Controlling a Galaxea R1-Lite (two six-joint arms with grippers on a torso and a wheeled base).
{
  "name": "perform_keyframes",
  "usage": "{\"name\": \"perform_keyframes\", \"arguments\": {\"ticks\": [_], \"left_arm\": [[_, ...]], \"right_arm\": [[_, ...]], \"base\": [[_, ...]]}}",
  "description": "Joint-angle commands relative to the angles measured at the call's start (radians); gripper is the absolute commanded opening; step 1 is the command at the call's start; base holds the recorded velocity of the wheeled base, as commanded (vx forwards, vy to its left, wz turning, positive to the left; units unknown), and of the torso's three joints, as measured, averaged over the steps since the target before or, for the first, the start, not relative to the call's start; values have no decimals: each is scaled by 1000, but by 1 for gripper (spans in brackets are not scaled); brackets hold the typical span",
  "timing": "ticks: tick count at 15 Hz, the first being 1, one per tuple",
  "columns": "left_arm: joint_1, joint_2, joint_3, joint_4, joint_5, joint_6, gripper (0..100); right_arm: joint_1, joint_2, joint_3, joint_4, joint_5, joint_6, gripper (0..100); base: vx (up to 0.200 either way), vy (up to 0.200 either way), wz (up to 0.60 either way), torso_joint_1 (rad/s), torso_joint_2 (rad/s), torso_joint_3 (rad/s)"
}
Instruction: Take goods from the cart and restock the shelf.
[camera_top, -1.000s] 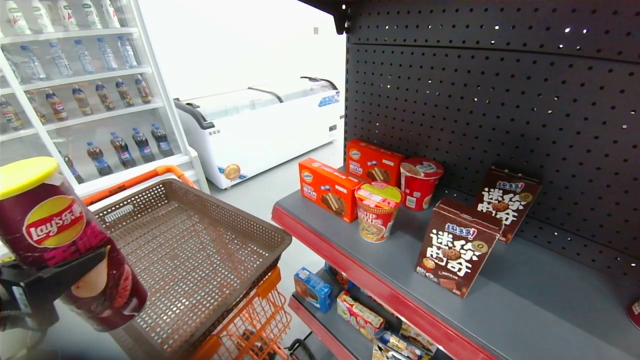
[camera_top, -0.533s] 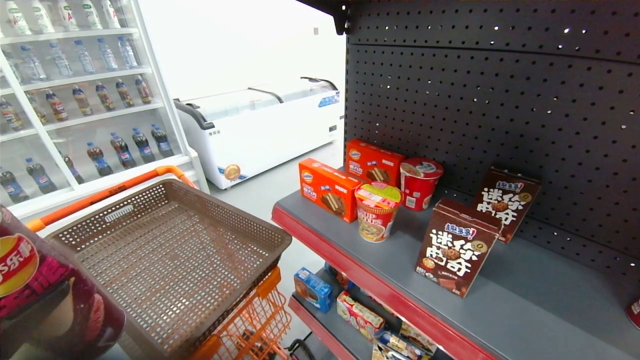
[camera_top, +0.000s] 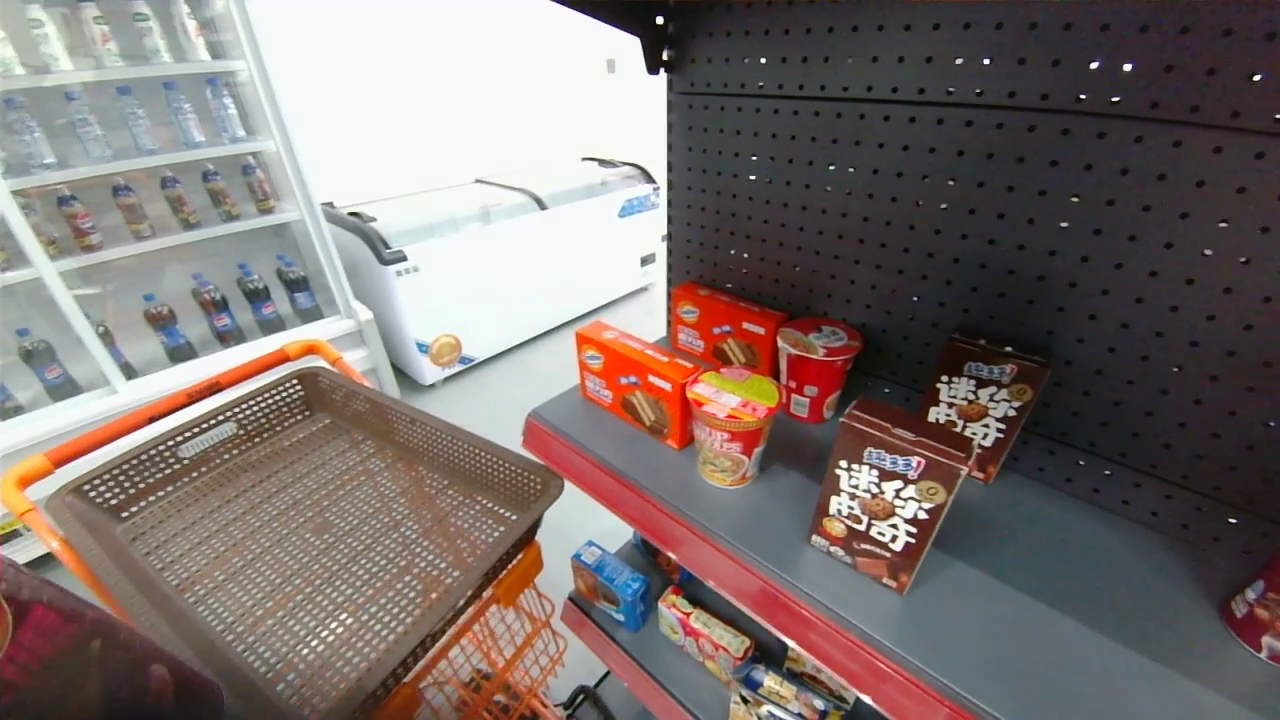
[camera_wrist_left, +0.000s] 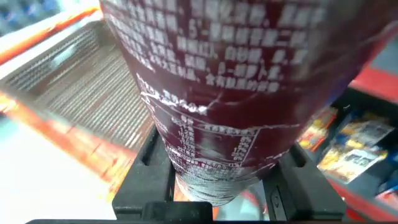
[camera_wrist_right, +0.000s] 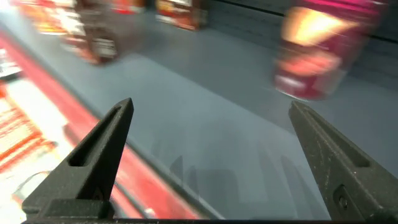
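Chip can (camera_wrist_left: 230, 93) lower than before, tight in left gripper (camera_wrist_left: 224, 174); right gripper (camera_wrist_right: 211, 109) wide.

A bare stretch of the shelf (camera_top: 1050, 600) lies between the front brown box (camera_top: 885, 495) and the red can (camera_top: 1255, 610) at its right end. Orange boxes (camera_top: 635, 380), two noodle cups (camera_top: 730, 425) and a second brown box (camera_top: 985, 405) crowd the left part. The pegboard (camera_top: 950, 200) closes the back.
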Motion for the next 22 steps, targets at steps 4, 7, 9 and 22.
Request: {"name": "perform_keyframes", "arguments": {"ticks": [4, 7, 9, 22], "left_arm": [[0, -19, 2, 0, -1, 0, 0], [-1, -19, 2, 0, -1, 0, 0], [-1, -19, 5, 0, -3, 0, 0], [-4, -127, -145, 345, -3, 4, 0]], "right_arm": [[0, 0, 0, 1, 0, 0, 100], [0, 0, 0, 1, 0, 0, 100], [0, 0, 0, 1, 0, 0, 100], [0, 0, 0, 1, 0, 0, 100]], "base": [[0, 0, -600, 2, 2, 0], [0, 0, -600, 7, -1, 2], [0, 0, -600, 2, 2, 2], [0, 0, -323, 2, 1, 2]]}}
